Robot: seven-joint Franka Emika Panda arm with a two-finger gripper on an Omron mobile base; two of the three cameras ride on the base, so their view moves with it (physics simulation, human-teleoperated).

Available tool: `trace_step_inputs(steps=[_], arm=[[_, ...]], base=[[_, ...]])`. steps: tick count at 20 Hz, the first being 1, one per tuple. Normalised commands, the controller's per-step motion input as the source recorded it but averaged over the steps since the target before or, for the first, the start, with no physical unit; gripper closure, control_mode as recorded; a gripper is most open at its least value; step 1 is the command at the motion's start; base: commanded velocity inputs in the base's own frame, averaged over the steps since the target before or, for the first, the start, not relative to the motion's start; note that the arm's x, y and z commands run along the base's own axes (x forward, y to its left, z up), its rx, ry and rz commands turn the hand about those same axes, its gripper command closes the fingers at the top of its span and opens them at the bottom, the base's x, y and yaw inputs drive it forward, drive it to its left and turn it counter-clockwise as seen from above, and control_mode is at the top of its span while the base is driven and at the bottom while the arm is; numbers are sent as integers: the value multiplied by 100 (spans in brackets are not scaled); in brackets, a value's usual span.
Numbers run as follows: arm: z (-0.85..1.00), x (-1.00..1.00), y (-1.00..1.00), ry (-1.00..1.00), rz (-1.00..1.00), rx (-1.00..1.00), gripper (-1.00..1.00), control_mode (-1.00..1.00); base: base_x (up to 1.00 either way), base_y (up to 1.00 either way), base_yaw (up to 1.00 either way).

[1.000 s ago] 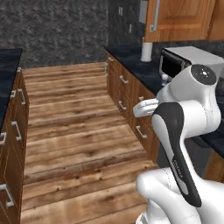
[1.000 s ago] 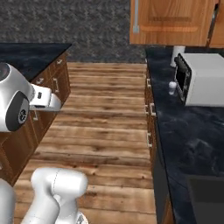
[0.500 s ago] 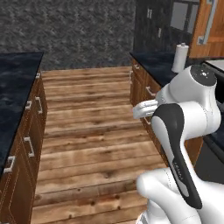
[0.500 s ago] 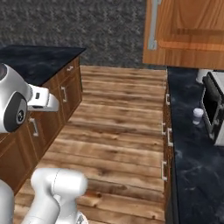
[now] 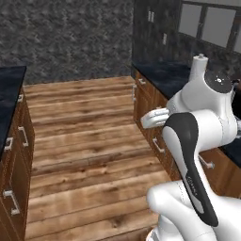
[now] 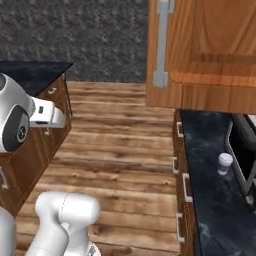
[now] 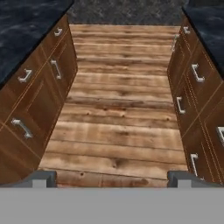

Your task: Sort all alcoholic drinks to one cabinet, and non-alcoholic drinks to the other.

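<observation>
The hand [image 7: 112,177] points down the aisle, its two fingertips spread as wide as they go with nothing between them — only plank floor [image 7: 122,118] lies ahead. It carries nothing, which suits a robot in transit rather than mid-placement. The arm [image 5: 193,141] is folded close over the base, likely to keep clear of the drawer units [image 7: 39,87] lining both sides of the floor.

Of the task's things, the cup [image 6: 225,163] stands on the dark surface [image 6: 215,200] right of the floor, just below the cabinet [image 6: 210,50], whose door with its long bar handle [image 6: 162,40] stands open. No bottles can be made out. The cabinet is already open, and the cup likely needs fetching.
</observation>
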Motion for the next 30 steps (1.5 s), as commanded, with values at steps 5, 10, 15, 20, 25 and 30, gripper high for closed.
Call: trace_step_inputs(steps=[5, 10, 15, 20, 25, 30], arm=[[0, 0, 0, 0, 0, 0, -100, 100], [0, 0, 0, 0, 0, 0, -100, 100], [0, 0, 0, 0, 0, 0, -100, 100], [0, 0, 0, 0, 0, 0, -100, 100], [0, 0, 0, 0, 0, 0, -100, 100], [0, 0, 0, 0, 0, 0, -100, 100]], base=[[72, 10, -65], [90, 46, -57], [9, 23, -51], [5, 15, -56], [15, 22, -59], [38, 29, -59]])
